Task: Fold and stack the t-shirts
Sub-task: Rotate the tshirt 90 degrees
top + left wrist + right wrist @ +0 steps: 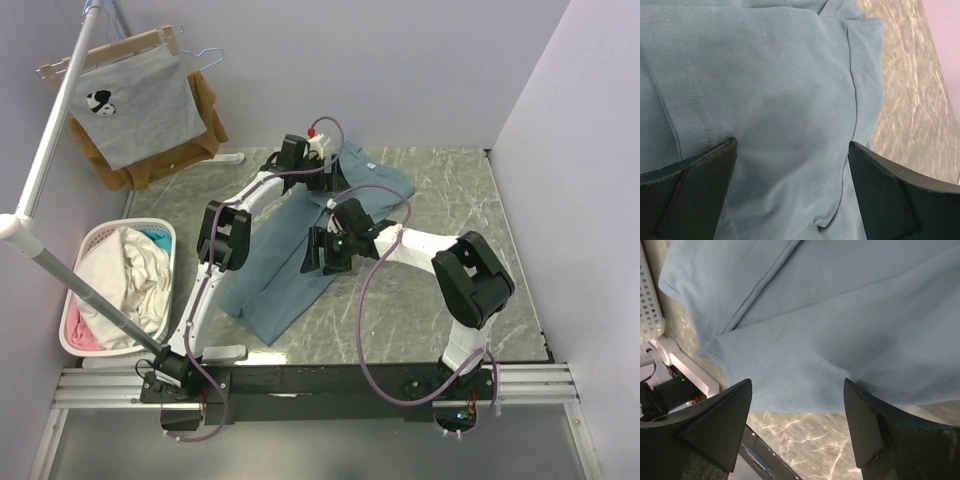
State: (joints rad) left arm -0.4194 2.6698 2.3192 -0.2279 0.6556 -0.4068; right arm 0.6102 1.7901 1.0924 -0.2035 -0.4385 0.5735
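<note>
At the far left of the overhead view, a white metal clothes rail [45,150] is seen. A grey printed shirt on a wooden hanger [135,105] and a brown garment [205,120] are hung from it. Nearer the camera, a white perforated plastic laundry basket [72,310] is set just beside the left edge of the grey marbled surface [460,210], and pale crumpled clothing [135,275] is heaped in it.

A large dusty teal-blue cotton t-shirt [275,285] is laid diagonally across the surface, from the far middle towards the near left. The left hand [325,175] is held over the far end of the t-shirt and the right hand [322,255] over its middle. From above, the spacing of the fingers cannot be made out.

That is supplied by the wrist views. In the left wrist view, the left hand [792,192] is shown with its two black fingers [690,190] spread wide and nothing gripped. Smooth teal cloth is seen between them, with a stitched seam and a sleeve hem [865,75], and bare surface is seen at the right. In the right wrist view, the right hand [797,427] is likewise spread with nothing held. The t-shirt's edge is seen beyond the fingertips, marbled surface below it, and the basket wall at the left edge. Whether either hand touches the cloth cannot be told.
</note>
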